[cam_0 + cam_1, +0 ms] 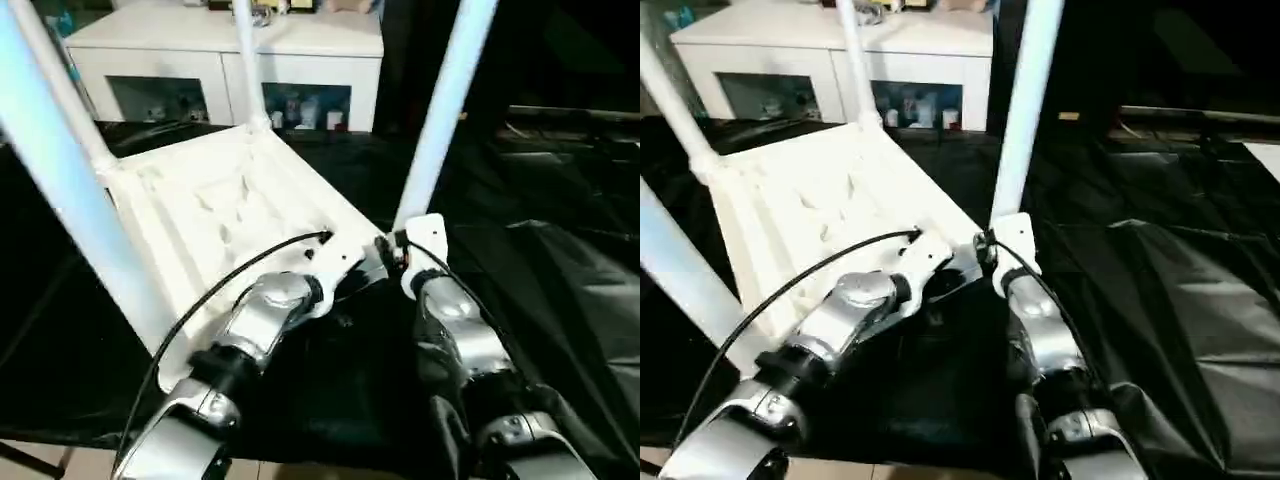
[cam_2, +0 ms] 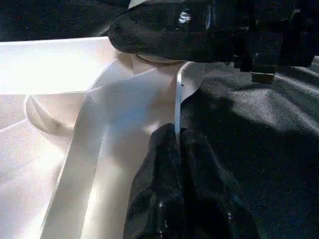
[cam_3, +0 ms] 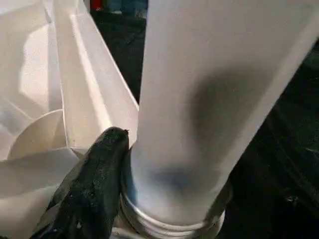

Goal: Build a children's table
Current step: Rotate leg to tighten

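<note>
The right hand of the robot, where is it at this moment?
In the left eye view the right hand is at the near right corner of the upside-down tabletop, at the base of the leg standing there, close beside the left hand.

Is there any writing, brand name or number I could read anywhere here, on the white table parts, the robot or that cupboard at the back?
None can be read.
White plastic tabletop and white tubular legs: plain, no print.
Silver robot forearms: no legible marking.
Small colourful items behind the glass doors of the white cabinet: may carry labels, too small and blurred to read.
Black cloth: no text.
</note>
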